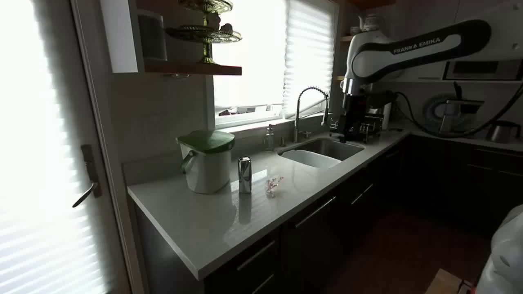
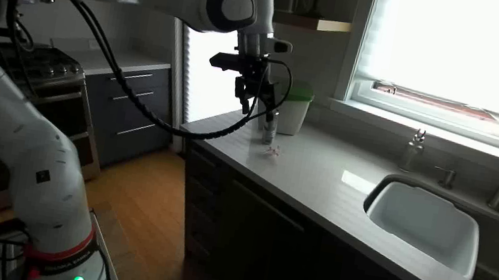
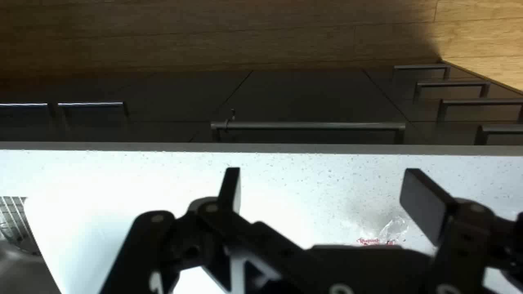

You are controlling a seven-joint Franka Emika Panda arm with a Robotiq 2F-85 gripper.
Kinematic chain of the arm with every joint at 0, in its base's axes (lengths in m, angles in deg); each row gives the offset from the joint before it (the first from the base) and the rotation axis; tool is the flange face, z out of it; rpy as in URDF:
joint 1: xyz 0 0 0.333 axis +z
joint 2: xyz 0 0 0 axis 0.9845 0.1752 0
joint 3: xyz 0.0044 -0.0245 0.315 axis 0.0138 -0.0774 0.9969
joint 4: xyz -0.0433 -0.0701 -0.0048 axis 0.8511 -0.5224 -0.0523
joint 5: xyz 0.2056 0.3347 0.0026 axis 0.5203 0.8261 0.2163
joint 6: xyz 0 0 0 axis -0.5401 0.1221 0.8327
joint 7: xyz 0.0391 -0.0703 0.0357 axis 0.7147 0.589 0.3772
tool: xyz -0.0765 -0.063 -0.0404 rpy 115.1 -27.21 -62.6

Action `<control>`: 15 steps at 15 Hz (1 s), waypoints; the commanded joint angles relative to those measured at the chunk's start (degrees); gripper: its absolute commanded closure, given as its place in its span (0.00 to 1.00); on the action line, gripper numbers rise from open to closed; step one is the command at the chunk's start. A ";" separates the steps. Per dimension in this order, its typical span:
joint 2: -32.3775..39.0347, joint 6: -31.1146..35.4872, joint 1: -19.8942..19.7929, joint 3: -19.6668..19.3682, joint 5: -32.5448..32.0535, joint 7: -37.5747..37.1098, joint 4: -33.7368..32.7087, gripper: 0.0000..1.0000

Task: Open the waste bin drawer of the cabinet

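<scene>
Hovering over the countertop (image 3: 122, 175), the gripper (image 3: 322, 190) holds its fingers (image 3: 423, 204) apart; under the countertop, the presumed waste bin drawer (image 3: 306, 96) is probably heavy, best gripped midway along its rigid handle (image 3: 308, 126)

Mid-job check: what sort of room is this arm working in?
A kitchen, probably in a home, though the pictures can't settle whose. The sink with its tall tap and, in an exterior view, the stove show it.
</scene>
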 commanded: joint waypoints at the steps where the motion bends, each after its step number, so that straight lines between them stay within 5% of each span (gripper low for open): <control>1: 0.04 -0.16 0.30 -0.24 -0.09 -0.08 -0.14 0.00; 15: 0.79 -1.23 0.43 -0.15 1.50 -1.67 -0.44 0.00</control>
